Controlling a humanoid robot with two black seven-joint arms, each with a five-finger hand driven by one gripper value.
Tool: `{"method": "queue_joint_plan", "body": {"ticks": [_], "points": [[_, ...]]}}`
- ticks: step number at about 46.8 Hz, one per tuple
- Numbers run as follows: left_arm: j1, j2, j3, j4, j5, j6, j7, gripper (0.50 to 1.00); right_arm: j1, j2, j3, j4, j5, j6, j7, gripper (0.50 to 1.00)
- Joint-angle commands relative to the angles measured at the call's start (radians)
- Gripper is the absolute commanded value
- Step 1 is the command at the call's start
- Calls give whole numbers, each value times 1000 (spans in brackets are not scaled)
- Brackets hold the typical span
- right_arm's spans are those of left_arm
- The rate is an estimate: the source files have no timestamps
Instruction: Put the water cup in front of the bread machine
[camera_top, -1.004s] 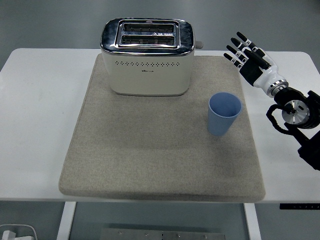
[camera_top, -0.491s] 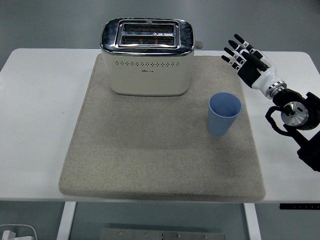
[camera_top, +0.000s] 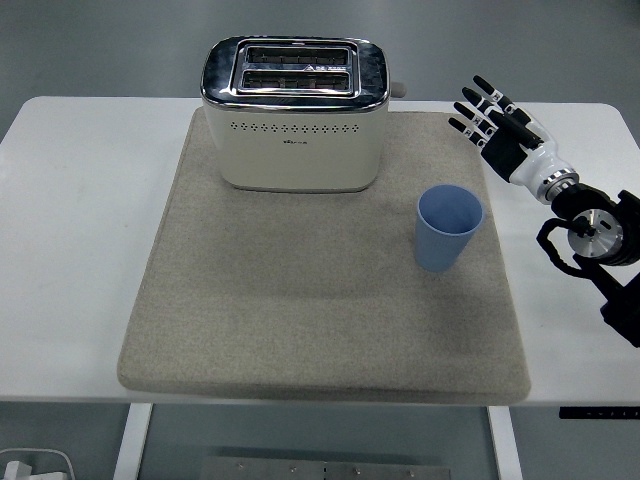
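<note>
Fingers (camera_top: 478, 105) spread apart on the right hand (camera_top: 503, 132), raised over the mat's (camera_top: 300, 300) far right corner, holding nothing. Blue cup (camera_top: 448, 228) stands upright, mouth up, right of the toaster (camera_top: 295, 113).

A cream two-slot toaster with a chrome top (camera_top: 295, 113) stands at the far end of a beige felt mat (camera_top: 300, 300) on the white table (camera_top: 70, 250). A light-blue plastic cup (camera_top: 448, 228) stands upright at the mat's right side. The right hand (camera_top: 505, 130) hovers beyond the cup, fingers spread, holding nothing.
</note>
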Motion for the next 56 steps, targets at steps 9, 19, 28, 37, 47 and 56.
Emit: {"method": "queue_joint_plan", "body": {"ticks": [9, 19, 28, 37, 47, 56], "points": [[0, 0, 0, 0, 0, 0, 0, 1000, 0, -29, 0, 1, -2, 20, 0, 928], [0, 0, 0, 0, 0, 0, 0, 1000, -15, -94, -1, 1, -3, 100, 0, 928], [0, 0, 0, 0, 0, 0, 0, 1000, -37, -146, -4, 4, -15, 174, -1, 928], [0, 0, 0, 0, 0, 0, 0, 1000, -60, -195, -4, 5, -83, 235, -1, 928], [0, 0, 0, 0, 0, 0, 0, 1000, -80, -259, -4, 51, -196, 287, 2, 928], [0, 0, 0, 0, 0, 0, 0, 1000, -121, -322, -3, 143, -269, 300, 9, 930]]}}
